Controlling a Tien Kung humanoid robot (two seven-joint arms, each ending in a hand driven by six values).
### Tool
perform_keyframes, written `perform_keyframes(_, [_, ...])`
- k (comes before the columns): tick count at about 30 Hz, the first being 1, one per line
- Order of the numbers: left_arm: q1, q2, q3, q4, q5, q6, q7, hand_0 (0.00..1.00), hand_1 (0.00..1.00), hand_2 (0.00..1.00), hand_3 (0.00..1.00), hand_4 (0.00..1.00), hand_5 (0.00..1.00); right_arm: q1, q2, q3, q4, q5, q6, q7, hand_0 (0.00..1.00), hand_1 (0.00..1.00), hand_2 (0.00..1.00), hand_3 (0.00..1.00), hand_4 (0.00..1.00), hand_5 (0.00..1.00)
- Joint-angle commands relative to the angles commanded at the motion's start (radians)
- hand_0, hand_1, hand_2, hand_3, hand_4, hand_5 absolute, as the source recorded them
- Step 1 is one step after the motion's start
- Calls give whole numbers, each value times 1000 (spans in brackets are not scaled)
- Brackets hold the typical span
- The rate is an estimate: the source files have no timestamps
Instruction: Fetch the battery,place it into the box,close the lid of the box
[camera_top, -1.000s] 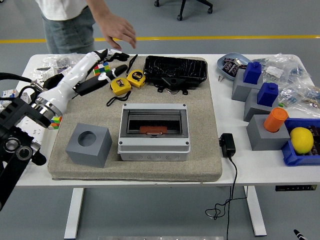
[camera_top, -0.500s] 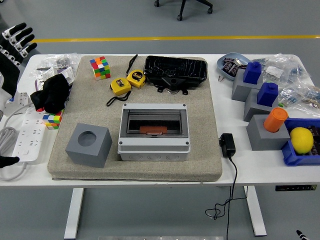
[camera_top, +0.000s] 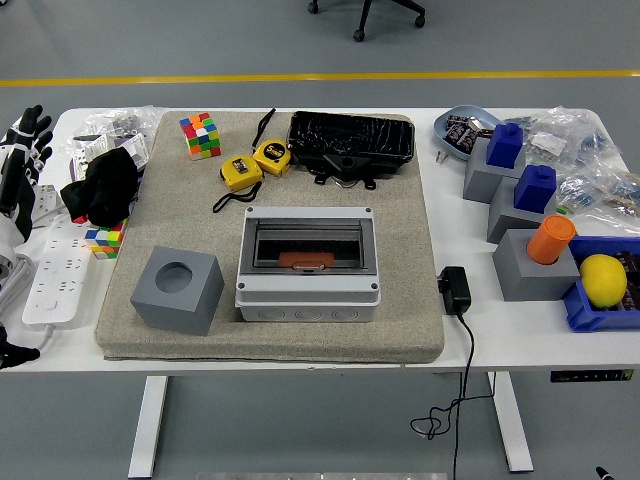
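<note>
Left hand moving at the surface's left edge; box lid appears shut.
Our left hand (camera_top: 22, 150) has fingers spread, empty. Grey box (camera_top: 308, 263) sits mid-mat; we cannot single out the battery. We judge it small, rigid, slippery: pinch across its middle.

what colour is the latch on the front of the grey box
Orange-red, a small latch at the front of the grey box, seen in the head view, the only one.

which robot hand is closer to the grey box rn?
Left. The left robot hand sits at the table's far-left edge, well left of the grey box. The right one is out of view.
</note>
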Motion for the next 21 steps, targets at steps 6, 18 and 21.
perform_keyframes(6, [6, -14, -9, -5, -15, 30, -33, 856, 840, 802, 790, 998, 998, 4, 6, 5, -1, -11, 9, 0, 819, 797, 767, 773, 998, 998])
perform_keyframes(18, [7, -23, 21, -6, -27, 43, -38, 833, 821, 790, 755, 998, 903, 10, -2, -8, -29, -19, 103, 7, 969, 876, 812, 767, 998, 998])
perform_keyframes(21, [7, -23, 27, -4, -30, 40, -34, 833, 821, 790, 755, 998, 903, 7, -3, -9, -31, -33, 101, 2, 969, 876, 812, 767, 998, 998])
